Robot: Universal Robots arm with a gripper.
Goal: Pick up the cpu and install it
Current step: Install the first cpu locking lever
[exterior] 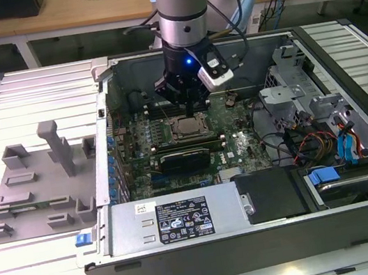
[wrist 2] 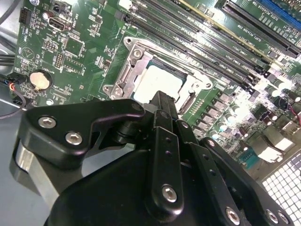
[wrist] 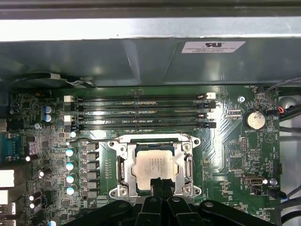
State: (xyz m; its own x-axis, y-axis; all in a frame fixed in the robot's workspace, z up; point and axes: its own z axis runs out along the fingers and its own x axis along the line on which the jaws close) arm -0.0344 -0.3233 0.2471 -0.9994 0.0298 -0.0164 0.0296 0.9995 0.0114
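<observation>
- Fingers (wrist 2: 162, 101) of the gripper (wrist: 161, 183) are pressed together, with nothing between them.
- Their tips sit over one edge of the cpu (wrist: 153, 165). I cannot tell whether they touch it.
- The cpu lies flat in the socket, silver top up, with the metal frame (wrist: 189, 162) around it.
- Memory slots (wrist: 141, 113) run just beside the socket on the green board (wrist: 230, 155).
- The board lies in an open computer case (exterior: 260, 252).
- Grey fixture blocks (exterior: 42, 175) stand outside the case, on the exterior view's left.

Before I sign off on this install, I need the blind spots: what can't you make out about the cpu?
- First wrist view: the gripper covers one edge of the cpu, so contact there is hidden.
- Second wrist view: the gripper hides one side of the cpu and socket frame.
- Exterior view: the cpu is too small to tell whether it lies flat within the socket frame.
</observation>
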